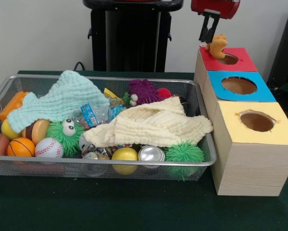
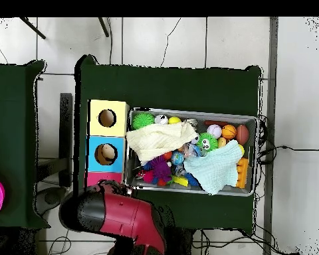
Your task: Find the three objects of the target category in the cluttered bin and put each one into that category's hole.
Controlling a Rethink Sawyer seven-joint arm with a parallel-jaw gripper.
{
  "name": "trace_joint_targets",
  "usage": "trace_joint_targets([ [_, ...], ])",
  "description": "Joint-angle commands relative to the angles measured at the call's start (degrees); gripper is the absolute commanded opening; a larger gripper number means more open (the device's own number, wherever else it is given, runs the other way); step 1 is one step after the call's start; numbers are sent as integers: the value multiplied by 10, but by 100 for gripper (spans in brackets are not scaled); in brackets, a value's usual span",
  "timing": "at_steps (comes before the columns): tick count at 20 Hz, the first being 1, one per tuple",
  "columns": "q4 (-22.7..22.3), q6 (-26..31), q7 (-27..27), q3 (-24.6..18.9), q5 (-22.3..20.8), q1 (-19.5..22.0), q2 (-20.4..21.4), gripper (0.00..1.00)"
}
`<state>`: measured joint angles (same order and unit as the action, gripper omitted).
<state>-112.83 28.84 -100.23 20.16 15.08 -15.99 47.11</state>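
Fingers point(image 1: 209, 34) clamped on an orange plush toy point(image 1: 217, 45) hang over the red box's hole point(image 1: 227, 59), at the counter's far end of the box row beside the wire bin point(image 1: 105, 166).

My arm point(image 2: 119, 216): red and black
My pincer point(image 1: 209, 29): black, holding an orange-yellow plush toy point(image 1: 217, 45)
Box tops: red point(image 1: 240, 62), blue point(image 1: 262, 91), yellow point(image 1: 279, 134); sides pale wood grain
Table cover point(image 1: 86, 207): dark green
Bin point(image 1: 100, 166): silver wire mesh
Cloths: mint green point(image 1: 62, 98), cream point(image 1: 153, 125)
Spiky balls: bright green point(image 1: 184, 153); one point(image 1: 67, 132) has white eyes
Baseball point(image 1: 48, 147): white, red stitching
Basketball point(image 1: 20, 147): orange, black lines
Purple toy point(image 1: 144, 91): deep purple
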Motion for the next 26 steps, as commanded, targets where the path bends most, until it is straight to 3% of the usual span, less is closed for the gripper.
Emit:
trace_joint_targets([
  [1,-30,-43,-59,-62,-12,38,7,0],
  [8,-9,-35,-59,-49,-35,34,-3,0],
  [9,-14,-8,-46,-60,-33,43,2,100],
  [13,-5,-24,-61,-52,-34,39,2,100],
  [16,-14,-49,-50,-82,-25,68,-7,100],
  [26,-48,-57,-48,-112,-22,100,24,100],
])
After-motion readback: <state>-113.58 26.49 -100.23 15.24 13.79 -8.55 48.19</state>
